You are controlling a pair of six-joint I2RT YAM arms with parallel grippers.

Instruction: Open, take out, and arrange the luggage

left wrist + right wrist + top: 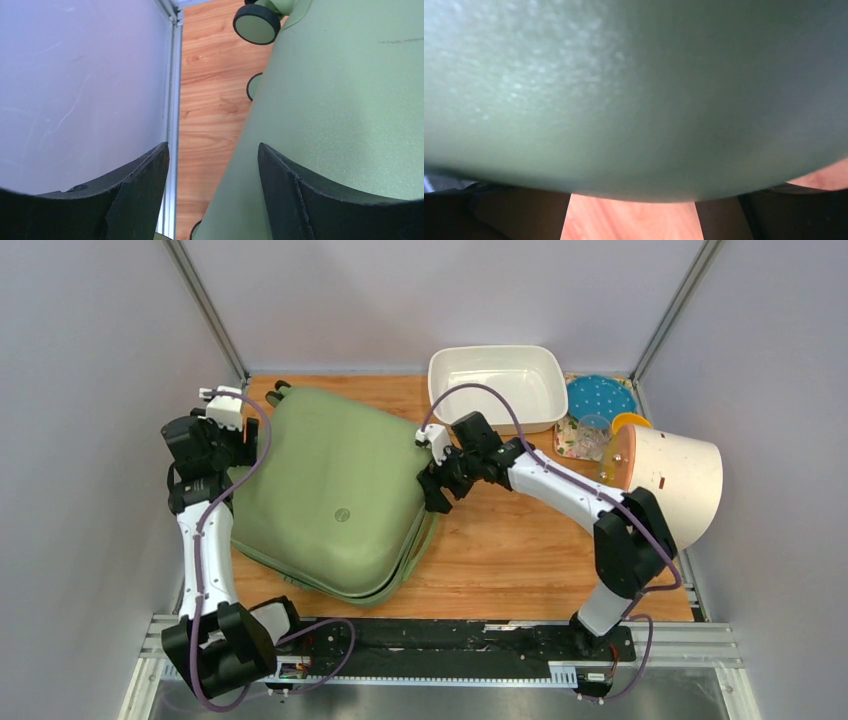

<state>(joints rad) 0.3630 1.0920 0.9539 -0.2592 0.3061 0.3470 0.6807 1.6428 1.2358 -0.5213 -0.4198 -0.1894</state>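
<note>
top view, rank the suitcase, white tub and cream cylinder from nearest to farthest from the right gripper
1. suitcase, right at the right gripper, by its right edge
2. white tub, just behind, at the table's back
3. cream cylinder, far right side

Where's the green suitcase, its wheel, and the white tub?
green suitcase (330, 490), top view, middle of its lid.
wheel (256, 23), left wrist view, its flat face.
white tub (510, 380), top view, its bare floor.

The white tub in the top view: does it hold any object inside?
No, the white tub shows only its bare white bottom and walls, with nothing lying in it.
</note>
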